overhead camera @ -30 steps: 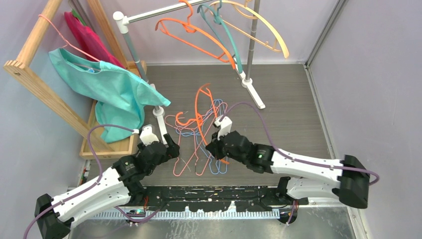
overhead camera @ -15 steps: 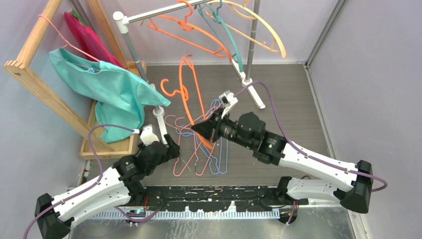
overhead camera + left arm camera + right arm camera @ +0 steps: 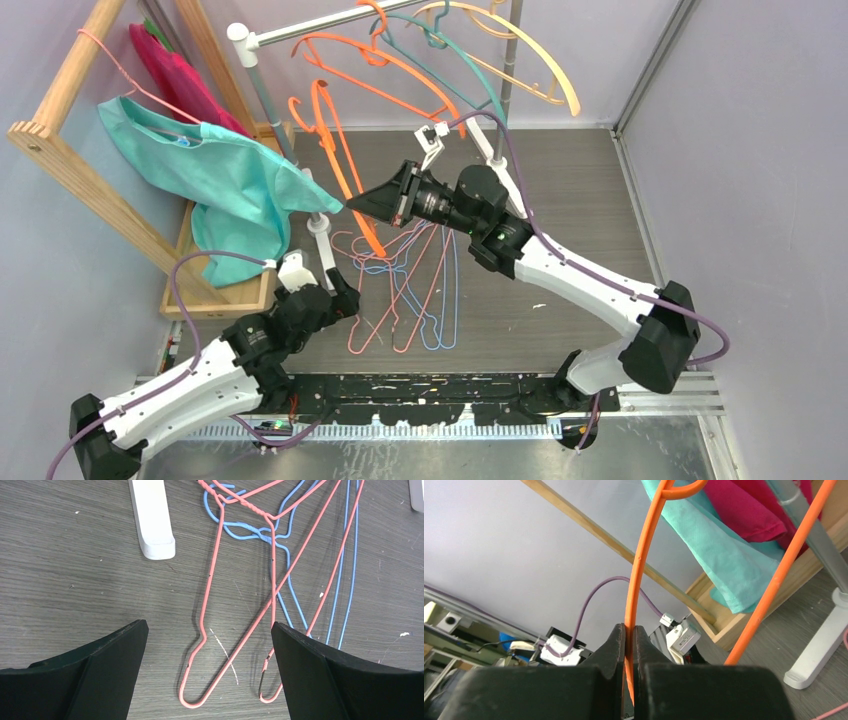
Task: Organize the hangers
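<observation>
Over the far half of the counter, left of its middle, the right pincer is clamped on one arm of an orange plastic hanger. The hanger is held clear of the surface with its hook uppermost. That low grip, I judge, leaves the hook free to slip over the silver rail. The right wrist view bears this out: both fingers press flat against the orange bar, with no gap showing.

Along the far edge, a second orange hanger, a teal hanger and a broad cream hanger hang on the rail. Toward the near-left corner the left pincer hovers with its jaws wide apart, touching nothing. Below it pink wire hangers and blue wire hangers lie crossed on the counter — probably next in line.

The wires overlap so much that I cannot count them. The wrist view cuts off their hooks at the top edge. The lower end of the held hanger shows past the right pincer. From above I cannot tell how its hook stands in height against the rail. The rail's far end and the hung hangers' hooks run out of frame — cropped.
</observation>
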